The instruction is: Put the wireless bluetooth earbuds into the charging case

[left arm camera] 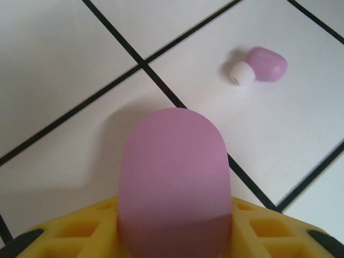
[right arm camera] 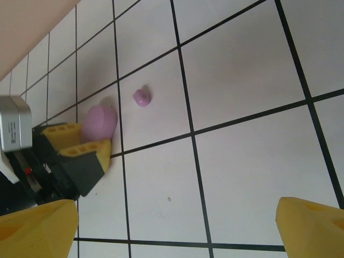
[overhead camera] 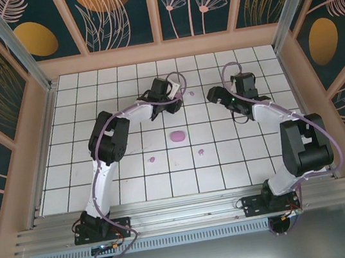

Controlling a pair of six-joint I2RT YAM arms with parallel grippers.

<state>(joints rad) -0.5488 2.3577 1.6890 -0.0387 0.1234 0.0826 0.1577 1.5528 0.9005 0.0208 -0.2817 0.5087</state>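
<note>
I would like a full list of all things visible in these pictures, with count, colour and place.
charging case: one, lilac, held in the left gripper
second charging case: one, lilac, mid-table
earbud: one, lilac with white tip, on a tile beside the held case
earbuds: two, lilac, on tiles nearer the arm bases
table: one, white tiles, black lines
left gripper: one, yellow fingers, shut on the case
right gripper: one, yellow fingers, open

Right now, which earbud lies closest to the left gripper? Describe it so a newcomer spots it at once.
On the far half of the white tiled table, find the left gripper, shut on a lilac charging case. The earbud lies on the tile just ahead of it, apart from that case. Unlike the two earbuds on the near side of the loose case, it lies on the far side.
</note>
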